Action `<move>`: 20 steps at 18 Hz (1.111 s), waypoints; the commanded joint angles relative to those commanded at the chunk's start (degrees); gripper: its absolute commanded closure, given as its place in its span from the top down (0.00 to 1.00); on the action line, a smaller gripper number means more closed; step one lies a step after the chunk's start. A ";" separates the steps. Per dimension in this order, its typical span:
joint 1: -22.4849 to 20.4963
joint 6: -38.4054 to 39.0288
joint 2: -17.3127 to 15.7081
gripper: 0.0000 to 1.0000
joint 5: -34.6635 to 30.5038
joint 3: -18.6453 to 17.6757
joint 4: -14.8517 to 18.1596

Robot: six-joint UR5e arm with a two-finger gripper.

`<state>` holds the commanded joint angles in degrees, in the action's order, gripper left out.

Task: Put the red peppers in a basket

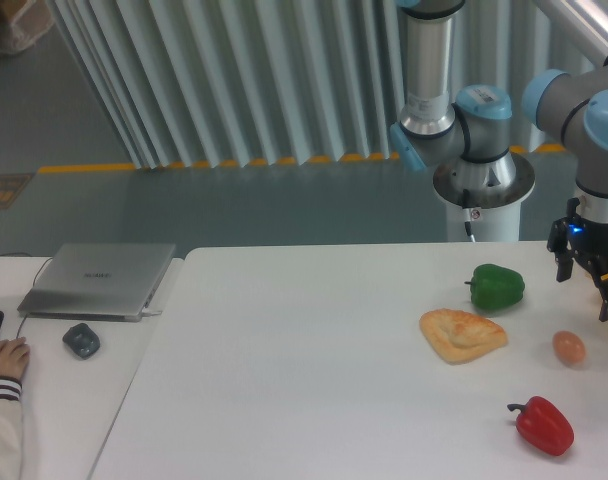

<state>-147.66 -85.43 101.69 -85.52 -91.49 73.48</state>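
Down at the near right edge sits the red pepper (544, 426), glossy, stem pointing left, untouched on the white table (304, 370). Farther back lie the brownish egg (570, 347), the flat bread piece (462, 334) and the green pepper (498, 287). At the far right the gripper (588, 282) hangs above the table, fingers apart, holding nothing, well short of its target. No basket shows anywhere in view. The risk, as I judge it: dropping toward the red pepper, the arm passes right over the egg and could knock it rolling, and a smooth rounded pepper may squirt out of a pinch off centre.
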 joint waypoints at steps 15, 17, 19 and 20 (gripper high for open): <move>0.27 0.18 -0.35 1.00 -0.09 -2.63 -2.09; 0.09 0.35 -0.79 1.00 -0.26 -4.48 -5.26; 0.26 2.09 -0.88 1.00 -0.18 -5.19 -6.24; 0.52 4.81 -0.88 1.00 -0.26 -5.27 -6.41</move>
<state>-147.13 -80.62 100.81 -85.78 -96.77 67.06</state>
